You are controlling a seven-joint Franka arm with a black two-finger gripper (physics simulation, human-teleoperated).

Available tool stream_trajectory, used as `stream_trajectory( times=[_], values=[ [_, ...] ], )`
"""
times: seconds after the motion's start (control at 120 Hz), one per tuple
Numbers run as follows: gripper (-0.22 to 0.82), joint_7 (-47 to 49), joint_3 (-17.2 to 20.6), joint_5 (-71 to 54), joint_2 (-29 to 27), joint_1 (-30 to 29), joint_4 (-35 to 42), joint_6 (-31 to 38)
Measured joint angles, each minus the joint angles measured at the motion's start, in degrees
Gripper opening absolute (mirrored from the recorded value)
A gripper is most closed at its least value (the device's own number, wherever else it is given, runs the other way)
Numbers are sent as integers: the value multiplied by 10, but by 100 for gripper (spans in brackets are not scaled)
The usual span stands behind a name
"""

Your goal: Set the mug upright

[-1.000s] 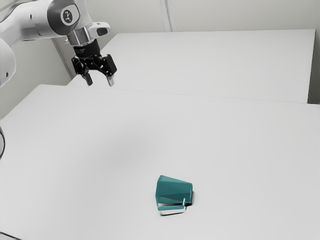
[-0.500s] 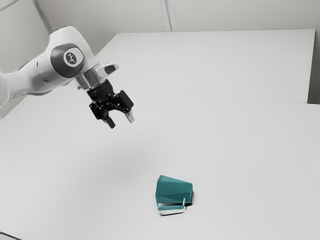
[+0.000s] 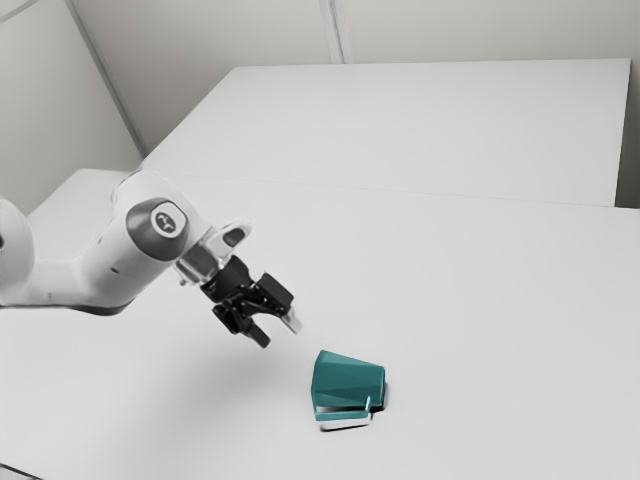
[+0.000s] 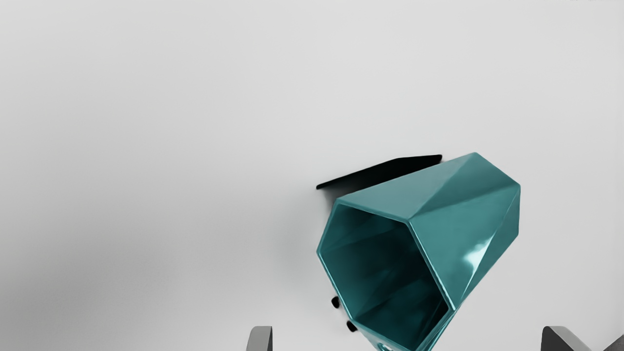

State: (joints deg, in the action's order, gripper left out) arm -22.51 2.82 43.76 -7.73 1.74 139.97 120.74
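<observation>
In the exterior view the mug (image 3: 347,382) lay on its side on the table (image 3: 480,300), near the gripper (image 3: 280,335) but apart from it, lower and toward the exterior view's right. In the wrist view its 2 fingers (image 4: 260,339) stood wide apart, and I could see into the mug's hollow mouth (image 4: 385,273), which the exterior view hid.

A white, smooth-shelled robot arm (image 3: 105,265) with rounded joints wears a dark gray band (image 3: 148,238) behind its black, angular two-finger gripper (image 3: 278,331). The band carries a round, pale-rimmed emblem (image 3: 165,222) with a dark center. Nearer the gripper sits a silvery metallic collar (image 3: 199,263), beside a pale protruding housing (image 3: 222,240) marked by a dark oval (image 3: 234,236). One fingertip (image 3: 292,321) is light gray, the other (image 3: 262,339) black in the exterior view.
</observation>
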Motion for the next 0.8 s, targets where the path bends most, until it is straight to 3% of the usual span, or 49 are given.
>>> stream_trajectory(
  times=[0.308,0.75,0.8],
  values=[
    [60,-108,40,160,23,3,50,46],
    [60,-236,61,322,62,10,50,52],
    [55,-247,65,327,62,10,49,52]
  ],
)
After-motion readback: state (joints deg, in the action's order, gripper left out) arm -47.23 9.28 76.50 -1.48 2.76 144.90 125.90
